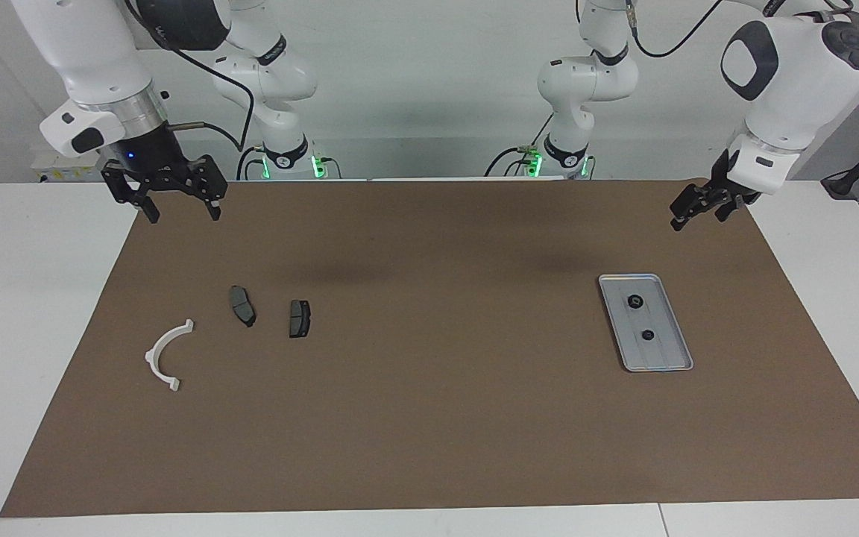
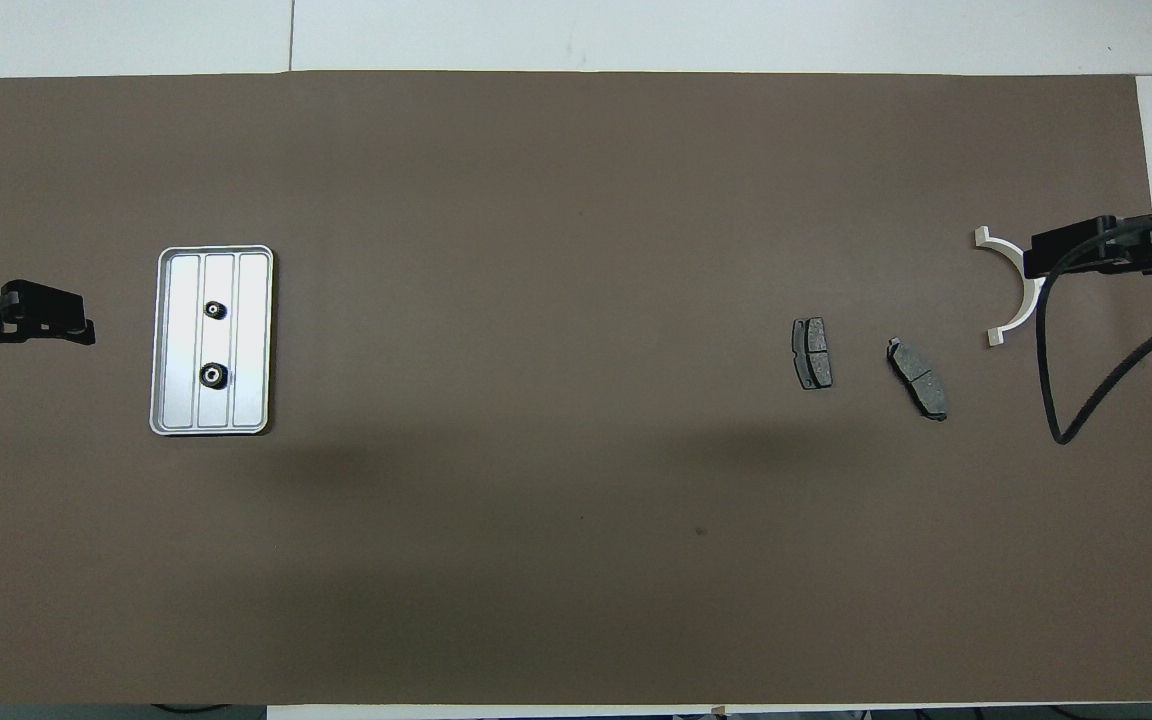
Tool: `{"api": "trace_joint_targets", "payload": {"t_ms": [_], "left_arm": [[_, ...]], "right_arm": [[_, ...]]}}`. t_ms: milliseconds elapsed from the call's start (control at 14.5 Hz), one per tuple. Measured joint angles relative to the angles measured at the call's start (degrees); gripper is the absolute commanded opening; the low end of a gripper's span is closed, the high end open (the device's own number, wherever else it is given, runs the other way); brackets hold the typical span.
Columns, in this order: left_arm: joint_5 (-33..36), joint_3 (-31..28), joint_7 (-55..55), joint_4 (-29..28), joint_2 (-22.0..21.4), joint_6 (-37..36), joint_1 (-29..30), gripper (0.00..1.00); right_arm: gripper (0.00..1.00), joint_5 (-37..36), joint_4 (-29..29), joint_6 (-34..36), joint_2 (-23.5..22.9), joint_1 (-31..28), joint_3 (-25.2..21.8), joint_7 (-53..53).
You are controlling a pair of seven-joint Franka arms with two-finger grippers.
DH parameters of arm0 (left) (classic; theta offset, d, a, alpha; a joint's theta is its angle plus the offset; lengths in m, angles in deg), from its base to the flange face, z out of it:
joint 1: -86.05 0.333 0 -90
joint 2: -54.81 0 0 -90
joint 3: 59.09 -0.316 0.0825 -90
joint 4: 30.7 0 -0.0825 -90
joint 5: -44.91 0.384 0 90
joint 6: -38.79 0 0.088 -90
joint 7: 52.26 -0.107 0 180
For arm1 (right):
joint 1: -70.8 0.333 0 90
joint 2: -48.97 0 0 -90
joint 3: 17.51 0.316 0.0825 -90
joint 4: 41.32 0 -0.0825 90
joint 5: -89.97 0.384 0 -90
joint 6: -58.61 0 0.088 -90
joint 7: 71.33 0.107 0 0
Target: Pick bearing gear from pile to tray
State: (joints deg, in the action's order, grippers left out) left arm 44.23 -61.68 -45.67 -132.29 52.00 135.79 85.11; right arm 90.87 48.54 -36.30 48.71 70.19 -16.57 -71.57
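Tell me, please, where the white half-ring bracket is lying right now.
The white half-ring bracket lies flat on the brown mat at the right arm's end of the table, beside the two brake pads and slightly farther from the robots than they are.
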Motion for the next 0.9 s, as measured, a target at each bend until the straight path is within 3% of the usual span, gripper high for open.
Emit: {"api": "trace_joint_targets", "payload": {"t_ms": [897], "left_arm": [[0.00, 0.86, -2.26, 3.71, -0.12, -1.33, 0.53, 1.00]], "right_arm": [[1.00, 0.00, 0.00, 0.00, 0.00, 0.00, 0.00, 0.00]]}}
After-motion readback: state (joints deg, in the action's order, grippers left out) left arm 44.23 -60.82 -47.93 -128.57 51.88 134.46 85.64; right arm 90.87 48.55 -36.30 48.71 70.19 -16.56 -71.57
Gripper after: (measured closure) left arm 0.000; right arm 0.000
